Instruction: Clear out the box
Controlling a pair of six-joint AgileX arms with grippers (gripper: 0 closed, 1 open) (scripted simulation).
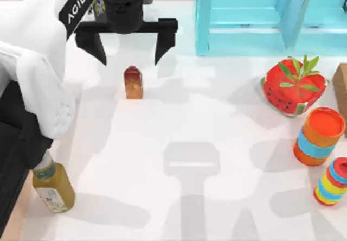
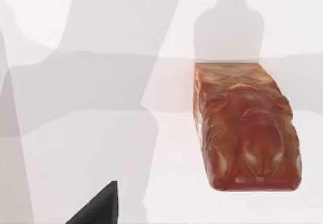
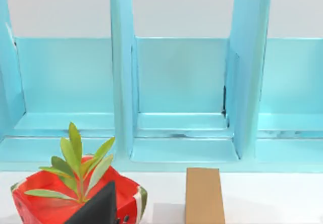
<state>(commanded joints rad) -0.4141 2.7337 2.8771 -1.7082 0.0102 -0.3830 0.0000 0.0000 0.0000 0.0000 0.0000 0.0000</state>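
From above, the left pincer is spread wide over a small red-brown bottle. The box shows a tan edge at the lower left corner, well apart from it. The left wrist view sees the bottle on the white surface. The right wrist view faces a turquoise shelf.

Small bottle upright just before left claw, shelf rightward.

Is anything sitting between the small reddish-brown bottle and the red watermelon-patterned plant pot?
Nothing: the top view shows bare white table between the small reddish-brown bottle and the red watermelon-patterned plant pot.
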